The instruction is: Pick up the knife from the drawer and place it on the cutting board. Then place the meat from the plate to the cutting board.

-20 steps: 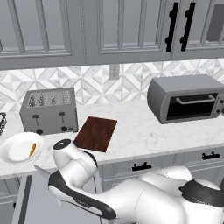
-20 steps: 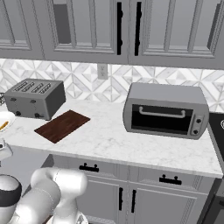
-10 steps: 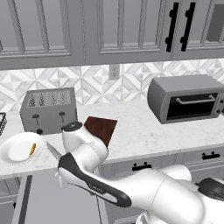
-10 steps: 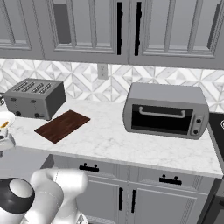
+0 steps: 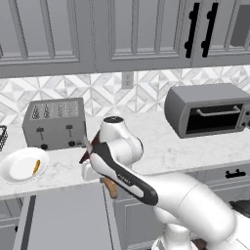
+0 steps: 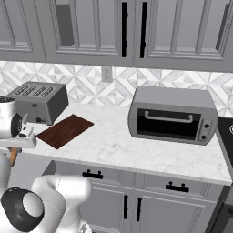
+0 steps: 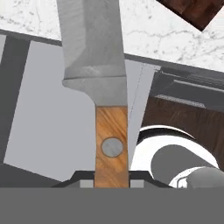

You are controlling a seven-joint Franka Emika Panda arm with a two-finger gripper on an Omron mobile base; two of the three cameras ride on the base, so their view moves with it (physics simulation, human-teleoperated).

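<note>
I can read no writing or brand on anything here. The white round plate (image 5: 19,166) with its raised rim holds the meat (image 5: 36,167), a thin orange-brown strip lying near its right side. The drawer (image 5: 63,217) stands pulled out below the counter, its flat grey interior bare where I can see it. My gripper (image 7: 112,177) is closed on the knife (image 7: 105,87), clamping the tan wooden handle with its round metal rivet; the broad grey blade points away from me over the drawer (image 7: 52,127) toward the marbled white counter (image 7: 144,35). The cutting board (image 6: 65,130), a flat dark reddish-brown wooden rectangle, lies on the counter just right of the grey toaster (image 6: 38,101); its corner (image 7: 192,11) shows beyond the blade.
</note>
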